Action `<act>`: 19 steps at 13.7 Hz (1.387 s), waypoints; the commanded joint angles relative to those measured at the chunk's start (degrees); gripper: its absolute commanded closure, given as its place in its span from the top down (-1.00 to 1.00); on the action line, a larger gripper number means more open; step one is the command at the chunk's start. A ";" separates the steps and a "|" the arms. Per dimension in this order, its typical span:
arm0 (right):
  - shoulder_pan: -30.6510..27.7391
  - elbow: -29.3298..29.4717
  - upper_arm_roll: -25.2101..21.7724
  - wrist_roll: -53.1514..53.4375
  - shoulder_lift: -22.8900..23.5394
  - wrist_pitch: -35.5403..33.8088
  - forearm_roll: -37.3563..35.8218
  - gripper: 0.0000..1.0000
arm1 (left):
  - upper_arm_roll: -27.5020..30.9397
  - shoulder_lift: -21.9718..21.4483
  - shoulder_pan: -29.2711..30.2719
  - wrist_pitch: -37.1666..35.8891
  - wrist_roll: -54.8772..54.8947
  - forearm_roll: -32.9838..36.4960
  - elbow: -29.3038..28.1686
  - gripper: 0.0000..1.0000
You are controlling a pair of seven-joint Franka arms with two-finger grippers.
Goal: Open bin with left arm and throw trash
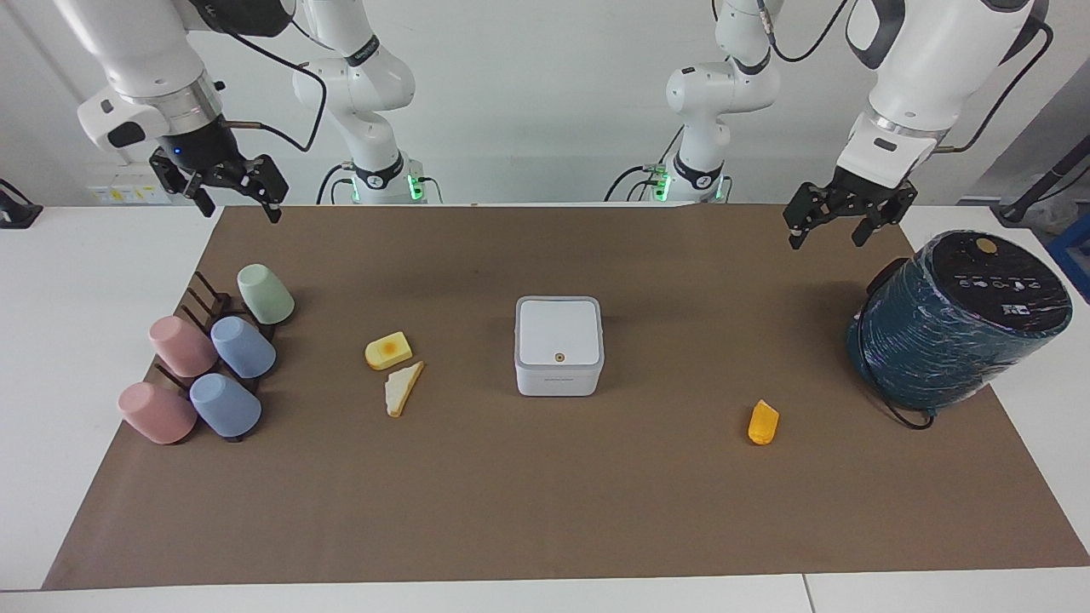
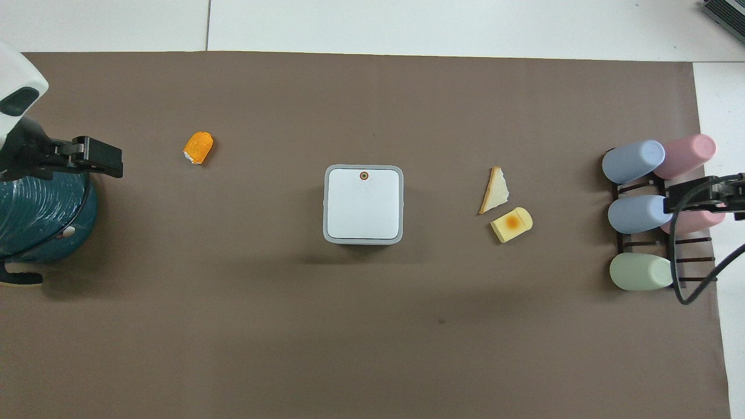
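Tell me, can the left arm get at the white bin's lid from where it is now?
Probably yes: the left gripper hangs open in the air near the teal cylinder, and only an orange piece lies between it and the shut bin.

We have both arms raised, clear of the table surface. The left arm comes down from above at its own end of the table; the left gripper point(image 1: 830, 224) hangs in the air near the table edge closest to the robots, fingers pointing down and spread apart, nothing between them. The right arm mirrors this at its own end; the right gripper point(image 1: 230, 191) hangs over the cup rack, fingers also apart and empty. A black cable trails from the right wrist. Both wrists tilt slightly toward the table's middle.
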 commanded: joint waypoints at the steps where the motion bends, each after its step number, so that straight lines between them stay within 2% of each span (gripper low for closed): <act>1: -0.41 -0.62 0.10 -1.97 -0.79 0.14 -0.04 1.00 | 0.16 -1.93 0.16 0.65 0.10 0.85 -2.21 1.00; 19: 0.20 -2.29 0.18 -1.79 -1.50 0.67 0.05 1.00 | 0.16 -1.58 0.16 1.35 0.54 0.32 -1.60 1.00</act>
